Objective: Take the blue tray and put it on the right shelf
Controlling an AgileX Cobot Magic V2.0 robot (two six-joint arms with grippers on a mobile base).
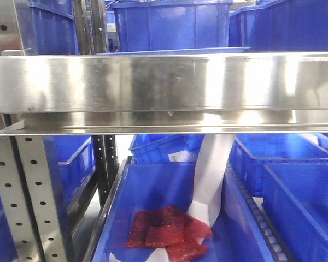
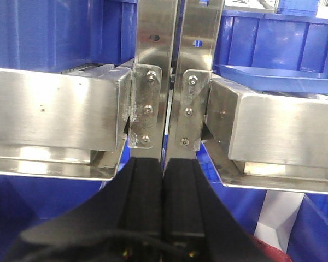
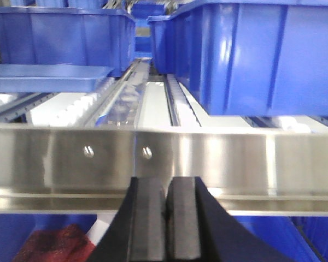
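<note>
We face the right shelf (image 1: 164,82), a shiny stainless steel shelf whose broad brushed front lip runs across the whole front view. Just above that lip we see the thin rim of the blue tray (image 1: 175,51), lying flat on the shelf's deck, around the middle of the lip. Deep darker blue bins (image 1: 169,24) stand on the shelf behind the tray.

In the right wrist view the tray (image 3: 49,76) sits on the shelf's white rollers (image 3: 79,106), to the left of the centre rail (image 3: 128,90), its near edge set back from the lip (image 3: 208,158). A large blue bin (image 3: 251,54) fills the lane right of that rail, overhanging near the lip. Between tray and bin the rail strip lies bare. The right gripper (image 3: 167,218) hangs just in front of the lip, below its top edge, its black fingers pressed together with nothing between them.

The left gripper (image 2: 163,196) points at the paired grey uprights (image 2: 180,65) where the right shelf (image 2: 279,131) meets its neighbouring shelf (image 2: 54,114). Its fingers are likewise closed together and empty, tips just below the bolted brackets (image 2: 145,109). The tray (image 2: 279,76) shows above the right shelf's lip.

Under the lip, a lower blue bin (image 1: 169,218) holds red mesh bags (image 1: 167,229) and a white paper strip (image 1: 210,180).
</note>
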